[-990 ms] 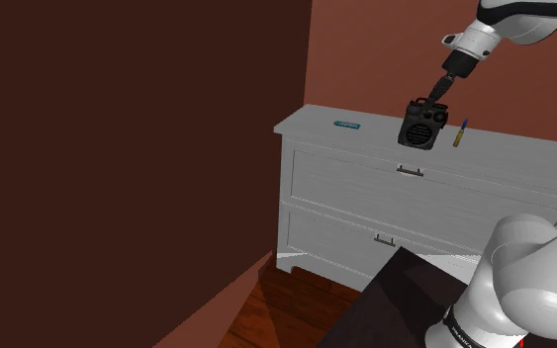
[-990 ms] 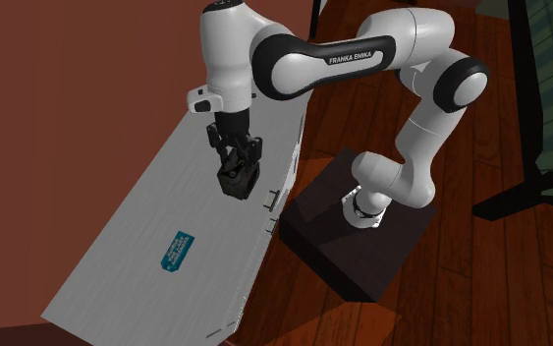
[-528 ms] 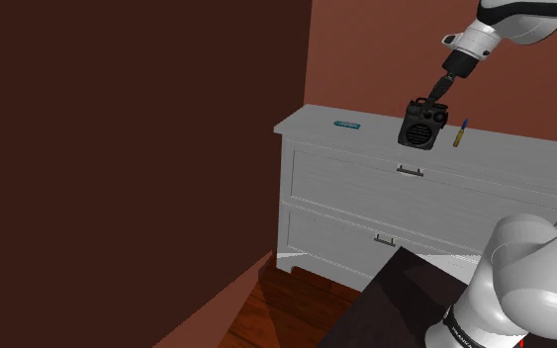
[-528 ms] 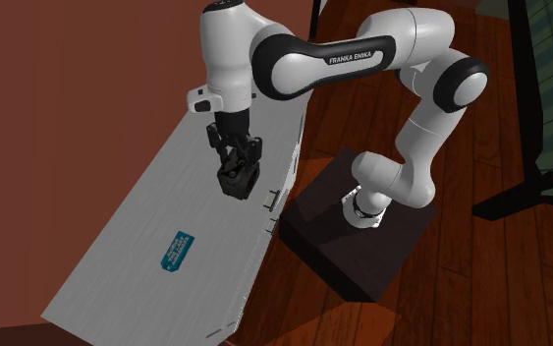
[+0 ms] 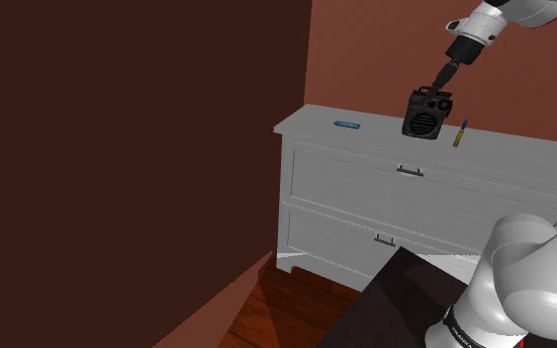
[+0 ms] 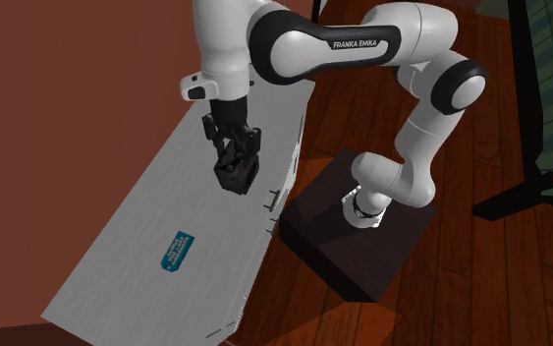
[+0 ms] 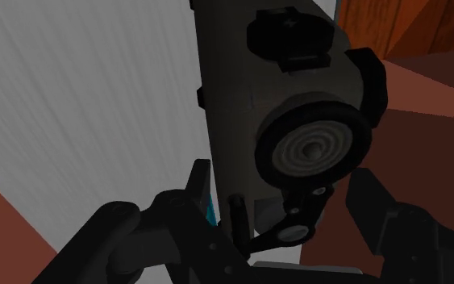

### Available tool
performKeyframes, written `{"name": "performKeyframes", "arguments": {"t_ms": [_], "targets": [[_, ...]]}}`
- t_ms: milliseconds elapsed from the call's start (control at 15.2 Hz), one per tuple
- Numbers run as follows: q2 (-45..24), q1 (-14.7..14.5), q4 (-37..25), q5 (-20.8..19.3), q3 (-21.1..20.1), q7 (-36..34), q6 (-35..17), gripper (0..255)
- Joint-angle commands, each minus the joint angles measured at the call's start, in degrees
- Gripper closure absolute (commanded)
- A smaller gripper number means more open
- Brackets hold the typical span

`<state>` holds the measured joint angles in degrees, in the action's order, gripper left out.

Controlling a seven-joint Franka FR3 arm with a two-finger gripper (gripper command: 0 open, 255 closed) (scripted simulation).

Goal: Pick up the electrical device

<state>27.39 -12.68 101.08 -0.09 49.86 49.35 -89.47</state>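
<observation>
The electrical device (image 5: 426, 116) is a small black radio-like box with a round speaker grille and a top handle. It hangs in the air above the white dresser top (image 5: 523, 153), clear of the surface. My black gripper (image 5: 443, 82) is shut on its handle end from above. In the second exterior view the device (image 6: 237, 173) dangles under the gripper (image 6: 231, 149) over the dresser top (image 6: 137, 236). In the wrist view the dark grey device (image 7: 289, 105) sits clasped between my fingers (image 7: 191, 192), with the gripper (image 7: 285, 214) closed around its handle.
A teal flat item (image 5: 346, 125) (image 6: 175, 250) lies on the dresser near the corner by the wall. A blue and yellow pen (image 5: 459, 132) lies to the right of the device. The dresser has two drawers (image 5: 405, 213). A dark brown wall (image 5: 118, 168) stands close by, and my dark stand (image 6: 353, 241) rests on a wooden floor.
The arm has risen, carrying the device higher above the dresser top. The grip on it is unchanged.
</observation>
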Motion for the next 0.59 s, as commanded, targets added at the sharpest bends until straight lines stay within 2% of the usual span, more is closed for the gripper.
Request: {"name": "performKeyframes", "arguments": {"t_ms": [0, 396, 528], "targets": [[-0.6, -0.4, -2.2, 0.4, 0.2, -0.1, 1.6, 255], [-3.2, -2.1, -9.1, 2.0, 1.6, -0.1, 6.2, 255], [-3.3, -2.2, -9.2, 2.0, 1.7, -0.1, 6.4, 255]]}}
